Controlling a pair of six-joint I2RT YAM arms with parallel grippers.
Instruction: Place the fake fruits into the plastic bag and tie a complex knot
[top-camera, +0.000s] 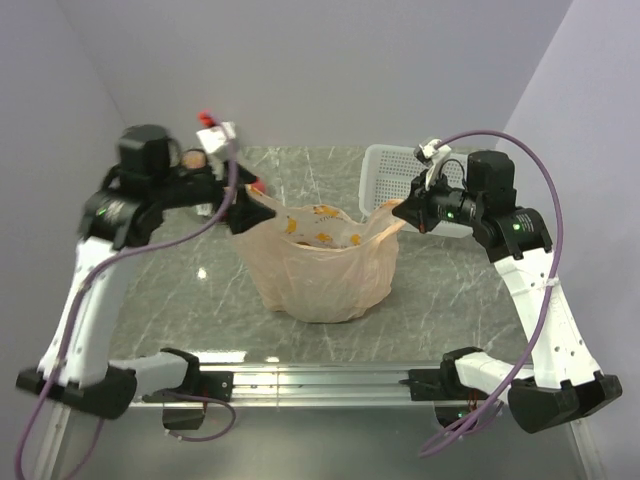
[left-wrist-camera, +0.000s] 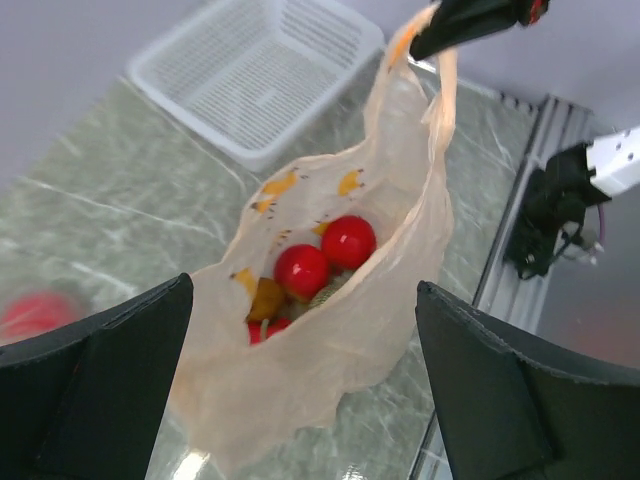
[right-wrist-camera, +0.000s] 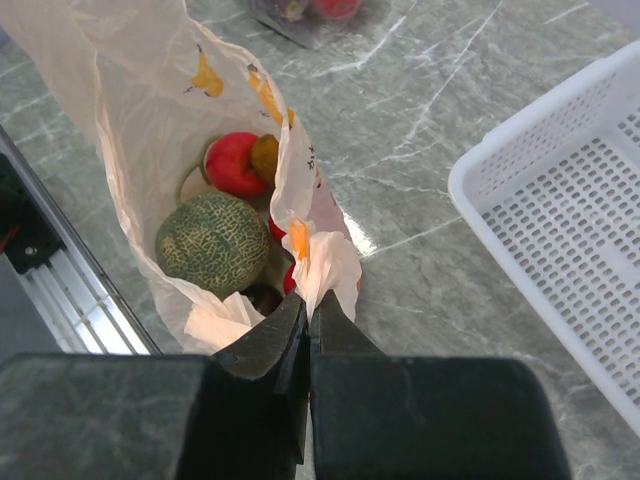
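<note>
1. Nearest, low in overhead view: both arm bases on near edge of marbled table (top-camera: 450, 300), arms angled up and bent inward toward centre.
2. Left gripper (top-camera: 250, 207) extended from left, by left rim of plastic bag (top-camera: 320, 280); jaws spread wide, gripping nothing.
3. Right gripper (right-wrist-camera: 305, 312) extended from right, clenched on bunched right rim of bag.
4. Bag upright and open mid-table, between both grippers.
5. Fake fruits (left-wrist-camera: 302, 270) inside bag: red balls (left-wrist-camera: 348, 242), green netted melon (right-wrist-camera: 212, 243).
6. White basket (top-camera: 385, 175) far right, behind right gripper.
</note>
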